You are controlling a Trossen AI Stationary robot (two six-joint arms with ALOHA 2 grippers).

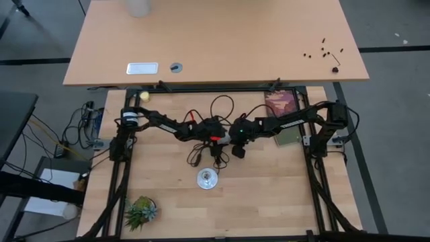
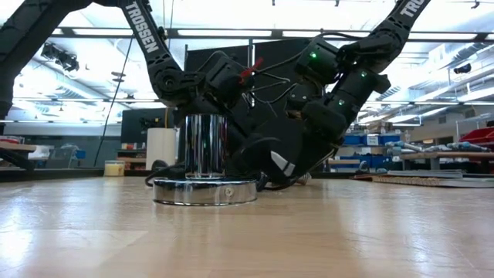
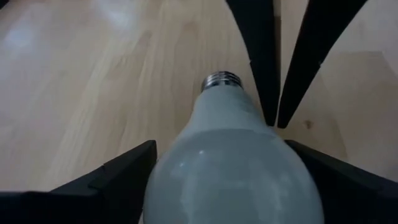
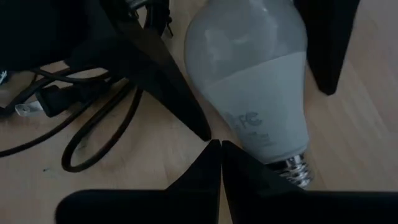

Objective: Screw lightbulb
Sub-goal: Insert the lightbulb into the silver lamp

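The white lightbulb (image 3: 233,168) lies on its side on the wooden table, its silvery screw base (image 3: 222,79) pointing away from my left gripper. My left gripper (image 3: 221,146) is open, one finger on each side of the bulb's round globe (image 4: 245,37). My right gripper (image 4: 219,144) is shut and slants down beside the bulb's tapering neck. In the high view both grippers (image 1: 227,140) meet at mid-table and partly hide the bulb. The round silvery socket (image 1: 207,179) stands nearer the front edge, resting on its flat disc (image 2: 204,191). My left gripper's fingers (image 3: 124,171) stand close by both sides of the globe; whether they touch it I cannot tell. My right gripper's shut fingertips (image 3: 272,112) stand against the side of the bulb's neck (image 4: 239,134), slanting down from above. The bulb lies flat on the table.
A black cord (image 4: 93,134) loops on the table beside the bulb and runs toward the socket. A small green plant (image 1: 141,212) sits at the front left, a dark red mat (image 1: 282,102) at the back right. Bare wood lies around the socket.
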